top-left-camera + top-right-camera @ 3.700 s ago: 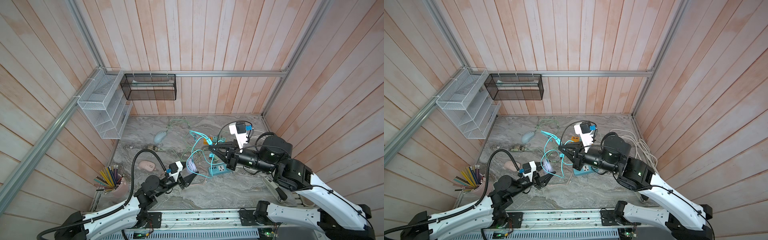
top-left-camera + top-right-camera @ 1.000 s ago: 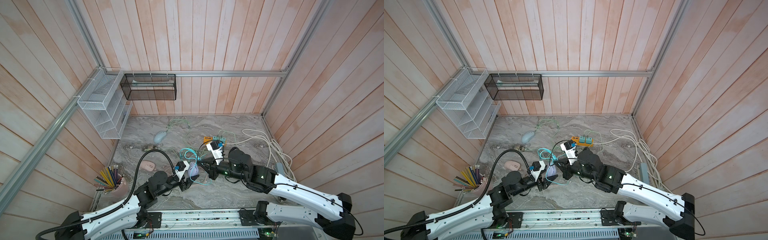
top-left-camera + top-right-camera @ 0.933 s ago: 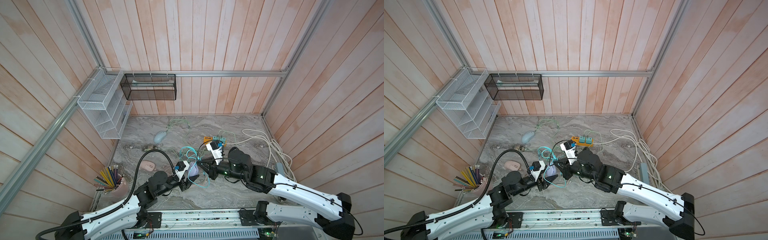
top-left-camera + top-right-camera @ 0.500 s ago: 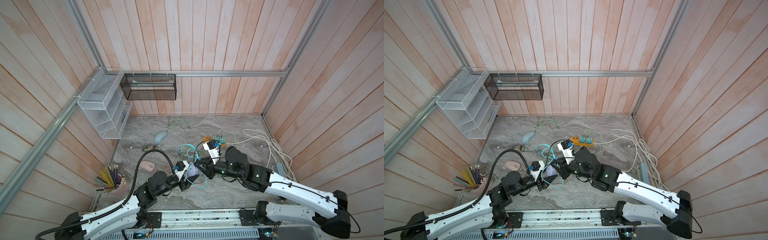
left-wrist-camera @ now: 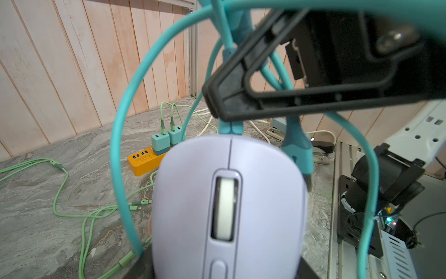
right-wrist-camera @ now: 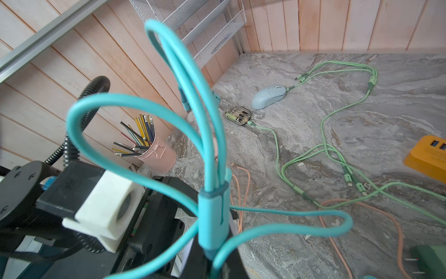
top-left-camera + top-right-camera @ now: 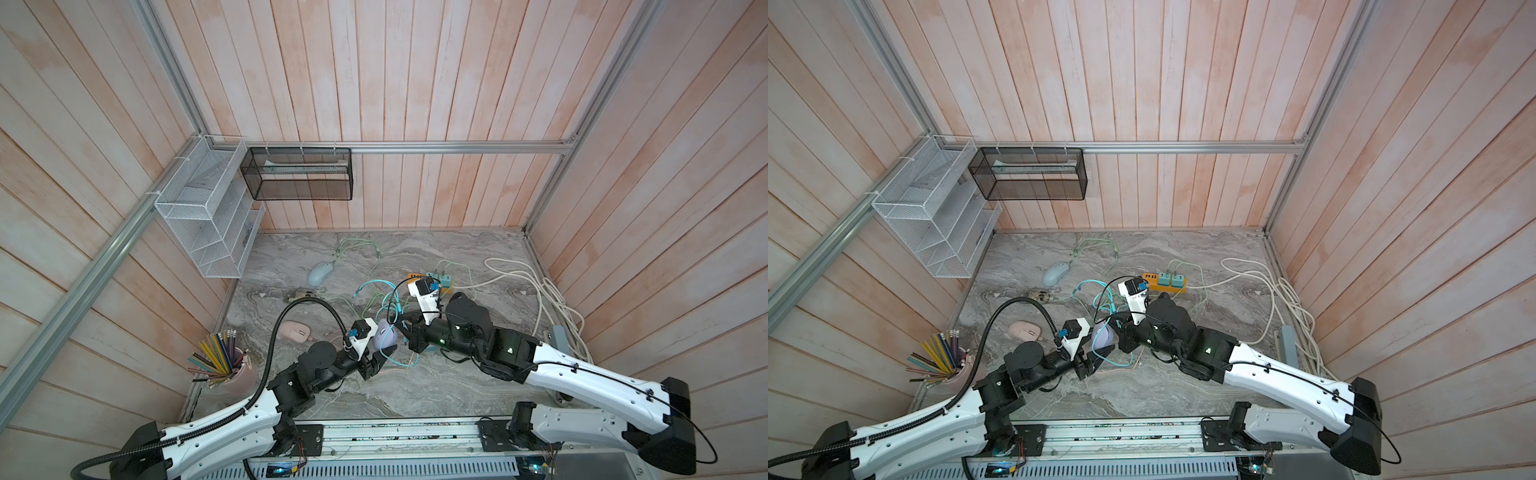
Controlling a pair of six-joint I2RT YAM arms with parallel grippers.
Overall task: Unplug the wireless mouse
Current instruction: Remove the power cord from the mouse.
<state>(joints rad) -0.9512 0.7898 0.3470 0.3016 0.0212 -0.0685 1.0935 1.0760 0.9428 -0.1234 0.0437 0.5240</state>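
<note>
Lavender wireless mouse (image 5: pixel 229 205) is clamped by its sides in the left gripper (image 7: pixel 379 355), whose jaws stand partly apart around its body, near the front of the marble tabletop (image 7: pixel 415 395) between the two arms. Right gripper (image 5: pixel 214 102), pinched fully together, has hold of the teal cable (image 6: pixel 212 217) right above the plug that meets the mouse's nose; the plug appears seated in the mouse. Loops of the same cable arch up around both grippers. Beyond, toward the back wall, an orange power strip (image 7: pixel 1152 279) carries two teal chargers (image 5: pixel 158 145) feeding pale green cables (image 6: pixel 372 81) that trail across the stone. A light blue mouse (image 7: pixel 320 273) lies farther back, a pink mouse (image 7: pixel 295 332) lies to the left, and a pink cup of pencils (image 7: pixel 237 376) stands at the left edge.
</note>
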